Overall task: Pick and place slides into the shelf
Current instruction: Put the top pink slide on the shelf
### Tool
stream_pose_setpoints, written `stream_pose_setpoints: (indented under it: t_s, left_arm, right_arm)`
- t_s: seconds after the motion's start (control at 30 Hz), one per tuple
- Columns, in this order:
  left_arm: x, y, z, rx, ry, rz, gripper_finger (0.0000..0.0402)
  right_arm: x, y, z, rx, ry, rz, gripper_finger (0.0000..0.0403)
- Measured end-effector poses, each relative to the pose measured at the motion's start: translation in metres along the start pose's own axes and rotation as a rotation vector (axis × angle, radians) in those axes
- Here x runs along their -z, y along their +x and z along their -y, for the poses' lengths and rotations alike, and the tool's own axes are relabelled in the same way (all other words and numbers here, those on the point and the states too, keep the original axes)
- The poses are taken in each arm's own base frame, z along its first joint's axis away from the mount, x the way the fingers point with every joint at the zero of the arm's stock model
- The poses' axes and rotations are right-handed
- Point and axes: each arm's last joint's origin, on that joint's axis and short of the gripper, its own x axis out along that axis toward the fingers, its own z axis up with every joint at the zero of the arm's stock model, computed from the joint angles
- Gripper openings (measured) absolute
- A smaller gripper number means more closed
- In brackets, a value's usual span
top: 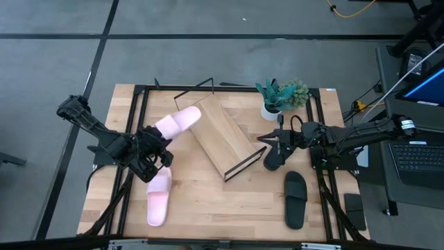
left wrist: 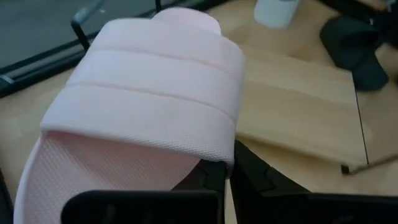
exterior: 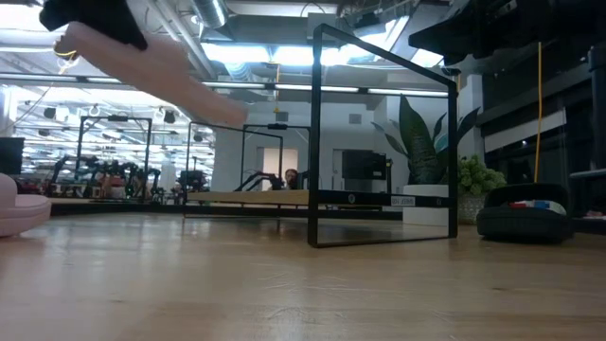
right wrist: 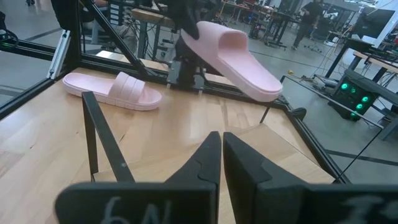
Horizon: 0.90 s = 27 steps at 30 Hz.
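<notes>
Toe of the raised pink slide (left wrist: 143, 118) beyond the left wrist view's edge.

Even overhead light, bright ceiling glare, near objects seemingly blurred, soft shadows

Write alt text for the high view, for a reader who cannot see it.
The left gripper holds a pink slide beside the slanted wooden shelf at the middle of the table. A second pink slide lies below it. The right gripper waits by a black slide, and another black slide lies nearer the table's front.
</notes>
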Motion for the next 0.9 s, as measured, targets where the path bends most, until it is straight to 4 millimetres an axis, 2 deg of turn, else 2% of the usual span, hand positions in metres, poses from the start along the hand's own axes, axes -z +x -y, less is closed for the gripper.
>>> stream_pose_setpoints:
  t_s: [0.13, 0.43, 0.73, 0.9]
  left_arm:
    - [0.005, 0.012, 0.003, -0.006, 0.008, 0.070, 0.0000]
    - [0.030, 0.061, 0.000, -0.037, 0.014, 0.108, 0.0000]
    - [0.032, 0.096, 0.003, 0.040, 0.073, 0.171, 0.0000]
    - [0.032, 0.115, -0.004, 0.075, 0.106, 0.174, 0.0000]
  right_arm:
    - [0.000, 0.000, 0.000, 0.000, -0.002, 0.000, 0.0021]
    - [0.000, 0.000, 0.000, 0.000, -0.024, 0.000, 0.0021]
    - [0.000, 0.000, 0.000, 0.000, -0.024, 0.000, 0.0021]
    - [0.000, 0.000, 0.000, 0.000, -0.024, 0.000, 0.0021]
